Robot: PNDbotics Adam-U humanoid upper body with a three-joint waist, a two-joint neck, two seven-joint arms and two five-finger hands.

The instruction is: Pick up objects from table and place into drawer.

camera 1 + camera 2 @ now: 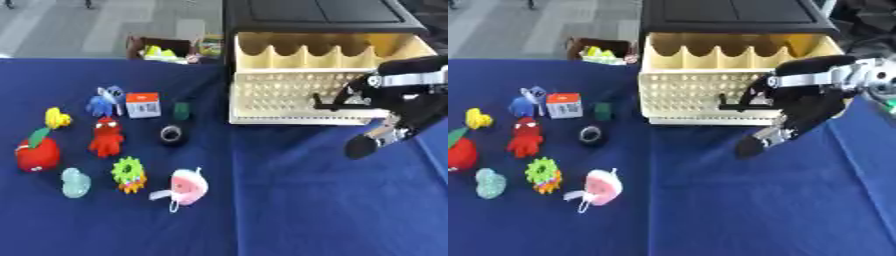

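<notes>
A cream drawer (289,95) stands pulled out of a black cabinet (315,12) at the back; I see nothing inside it. My right hand (807,107) hangs just in front of the drawer's right half, nearly closed, fingers pointing down-left, thumb out to the left, holding nothing. On the left of the blue cloth lie the toys: a yellow duck (57,118), a blue pony (104,101), a white-and-orange cube (143,104), a dark green block (181,111), a red octopus (106,137), a black ring (171,134), a red apple (38,152), a teal piece (74,182), a green-and-orange spiky toy (129,174) and a pink round toy (186,186). My left hand is out of sight.
Behind the table's far edge, left of the cabinet, a brown box (162,48) holds yellow and green items. The blue table (306,200) stretches bare in front of the drawer and to the right.
</notes>
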